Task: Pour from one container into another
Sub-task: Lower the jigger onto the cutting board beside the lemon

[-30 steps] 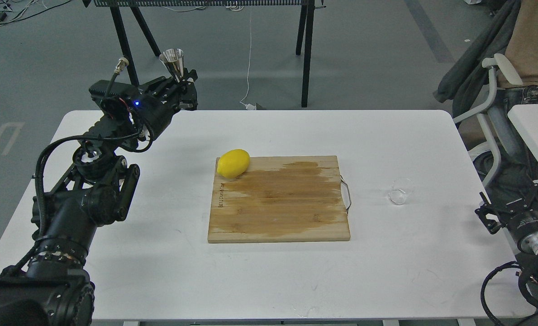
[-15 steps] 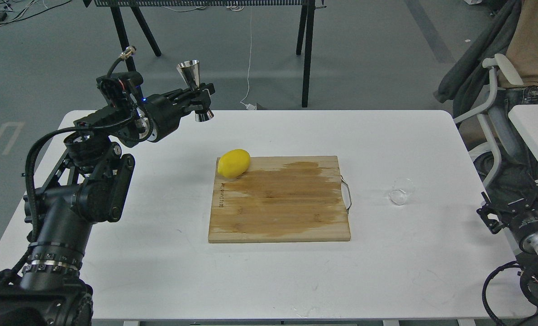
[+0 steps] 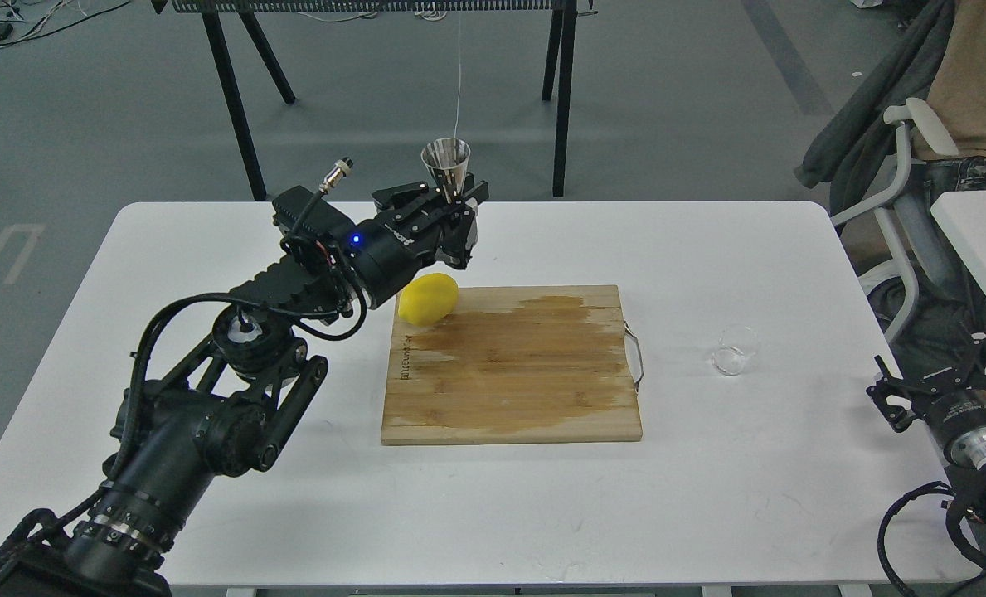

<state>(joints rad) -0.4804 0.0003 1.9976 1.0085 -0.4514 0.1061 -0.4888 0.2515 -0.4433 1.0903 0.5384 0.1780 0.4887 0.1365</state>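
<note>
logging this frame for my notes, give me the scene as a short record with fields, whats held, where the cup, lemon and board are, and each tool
held item: steel jigger, upright, gripped at its waist
left tool: shut on the jigger, raised above the table's far side, just behind the lemon
right tool: low at the table's right edge, holding nothing; fully open
glass cup: standing on the white table, right of the board, untouched
cutting board: table centre, with a darker stained patch
lemon: on the board's far-left corner
</note>
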